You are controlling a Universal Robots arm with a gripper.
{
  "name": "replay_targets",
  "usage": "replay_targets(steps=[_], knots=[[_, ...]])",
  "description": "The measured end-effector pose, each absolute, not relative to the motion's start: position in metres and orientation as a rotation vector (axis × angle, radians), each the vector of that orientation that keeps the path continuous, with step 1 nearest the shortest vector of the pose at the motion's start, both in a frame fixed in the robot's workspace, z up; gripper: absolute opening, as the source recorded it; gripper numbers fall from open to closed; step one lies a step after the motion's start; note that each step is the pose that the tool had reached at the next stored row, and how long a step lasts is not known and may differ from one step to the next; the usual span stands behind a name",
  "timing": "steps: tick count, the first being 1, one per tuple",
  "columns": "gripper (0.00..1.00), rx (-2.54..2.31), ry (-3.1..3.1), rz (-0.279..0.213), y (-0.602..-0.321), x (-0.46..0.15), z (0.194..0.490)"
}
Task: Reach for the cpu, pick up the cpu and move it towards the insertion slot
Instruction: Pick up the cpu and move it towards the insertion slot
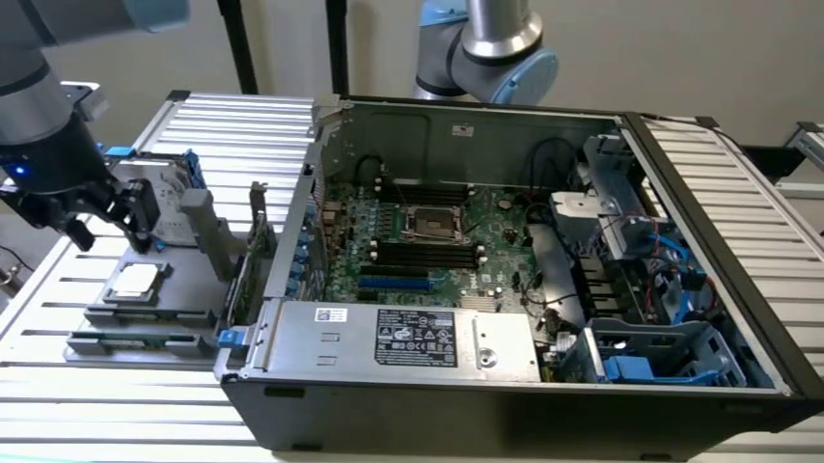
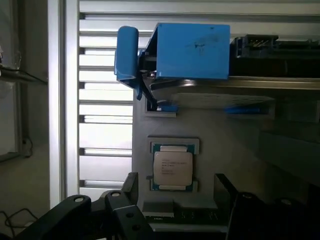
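CPU (image 1: 135, 282) lies flat on the grey holder (image 1: 188, 289), well apart from the insertion slot (image 1: 434, 224); we see the gripper (image 1: 110, 228) hovering right above it, jaws spread wide, gripping nothing.

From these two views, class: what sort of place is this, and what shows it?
Likely a robotics lab bench for computer assembly: an open PC case with its motherboard bared, a loose cpu on a grey fixture, and a robot arm.

The tool (image 1: 110, 227) hangs, jaws wide apart; arm (image 1: 45, 125) angled downward
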State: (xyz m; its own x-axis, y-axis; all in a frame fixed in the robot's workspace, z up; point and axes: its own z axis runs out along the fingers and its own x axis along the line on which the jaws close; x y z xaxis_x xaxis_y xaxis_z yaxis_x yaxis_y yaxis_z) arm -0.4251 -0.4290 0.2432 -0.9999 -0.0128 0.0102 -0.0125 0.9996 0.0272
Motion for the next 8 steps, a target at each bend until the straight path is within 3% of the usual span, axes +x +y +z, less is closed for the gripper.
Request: replay_targets(steps=[8], knots=[[0.71, 0.020, -3.131, -0.041, -0.430, -0.425, 0.229]])
